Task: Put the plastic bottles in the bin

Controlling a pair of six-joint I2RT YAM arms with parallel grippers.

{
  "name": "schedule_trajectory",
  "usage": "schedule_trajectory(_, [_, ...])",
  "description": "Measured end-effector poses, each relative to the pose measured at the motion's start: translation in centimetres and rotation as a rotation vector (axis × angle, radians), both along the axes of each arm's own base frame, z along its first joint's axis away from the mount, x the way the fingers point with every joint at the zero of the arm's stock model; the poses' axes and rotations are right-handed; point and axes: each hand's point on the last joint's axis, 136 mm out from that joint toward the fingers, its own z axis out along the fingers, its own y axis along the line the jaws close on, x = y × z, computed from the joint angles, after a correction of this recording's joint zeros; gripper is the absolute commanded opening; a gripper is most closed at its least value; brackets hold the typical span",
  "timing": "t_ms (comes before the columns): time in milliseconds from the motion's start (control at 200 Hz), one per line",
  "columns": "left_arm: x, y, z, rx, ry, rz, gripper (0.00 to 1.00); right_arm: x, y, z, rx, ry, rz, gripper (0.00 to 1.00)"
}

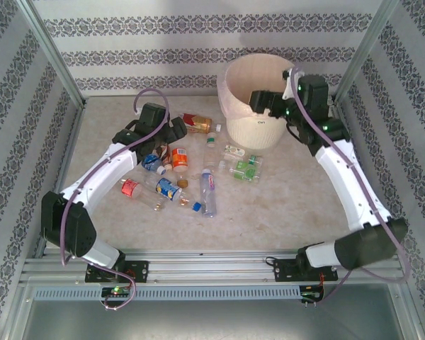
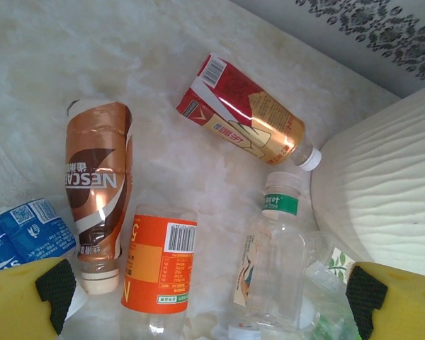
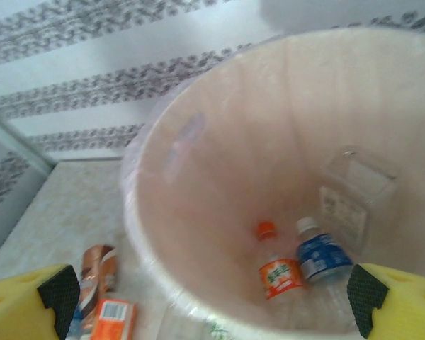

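Note:
Several plastic bottles lie on the table left of the bin: a brown one, an orange-labelled one, a clear white-capped one, a red and gold one and a blue-labelled one. My left gripper hangs open above them, holding nothing; from above it sits over the pile's far end. My right gripper is open over the bin's rim, seen from above at the bin's front side. In the bin lie an orange-labelled bottle, a blue-labelled one and a clear one.
More bottles are scattered toward the table's middle. Patterned walls close in the back and both sides, with slanted aluminium posts at the corners. A metal rail runs along the near edge between the arm bases.

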Motion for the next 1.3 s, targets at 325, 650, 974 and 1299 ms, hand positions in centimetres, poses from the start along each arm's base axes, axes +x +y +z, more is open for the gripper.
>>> schedule_trajectory(325, [0.2, -0.1, -0.9, -0.007, 0.023, 0.015, 1.0, -6.5, 5.5, -6.6, -0.016, -0.014, 0.253, 0.98])
schedule_trajectory(650, [0.2, 0.1, -1.0, -0.027, 0.026, 0.051, 1.0, -7.6, 6.4, -15.0, -0.102, 0.112, 0.248, 0.98])
schedule_trajectory(974, [0.1, 0.4, -1.4, -0.036, 0.037, 0.068, 1.0, -6.1, 6.5, -23.6, -0.248, 0.301, 0.22, 0.98])
schedule_trajectory(1299, [0.2, 0.9, -1.5, -0.024, 0.035, 0.087, 1.0, -6.6, 7.6, -28.4, -0.423, 0.431, 0.261, 0.98])
